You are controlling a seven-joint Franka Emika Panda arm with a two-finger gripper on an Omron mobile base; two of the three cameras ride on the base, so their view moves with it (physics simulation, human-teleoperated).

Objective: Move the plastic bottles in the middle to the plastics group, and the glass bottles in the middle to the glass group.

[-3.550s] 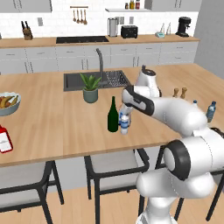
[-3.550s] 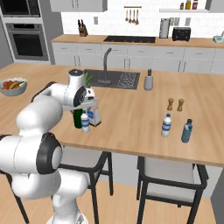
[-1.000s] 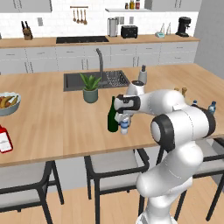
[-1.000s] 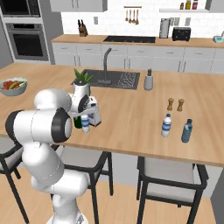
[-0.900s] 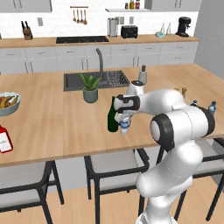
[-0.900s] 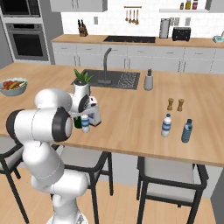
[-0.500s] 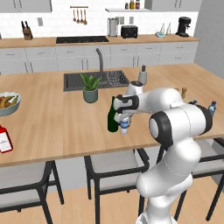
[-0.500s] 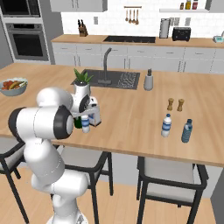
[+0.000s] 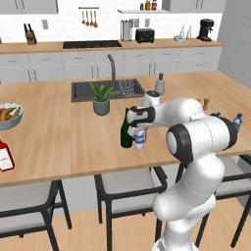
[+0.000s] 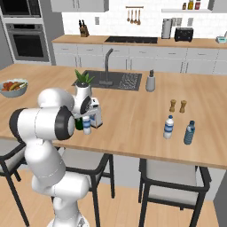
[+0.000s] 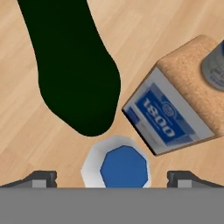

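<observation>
The tool (image 11: 112,178) hangs wide open and empty over the small water bottle (image 11: 116,162) near the desk's front edge, pre-grasp; descent and closure judged next.

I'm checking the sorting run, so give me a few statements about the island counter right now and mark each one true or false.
1. The fingers stand apart on either side of the small water bottle. True.
2. The green wine bottle lies on its side. False: it stands upright.
3. The red bottle stands among the middle bottles. False: it stands apart, near the counter's end.
4. Two plastic bottles stand near the pepper mills. True.
</observation>
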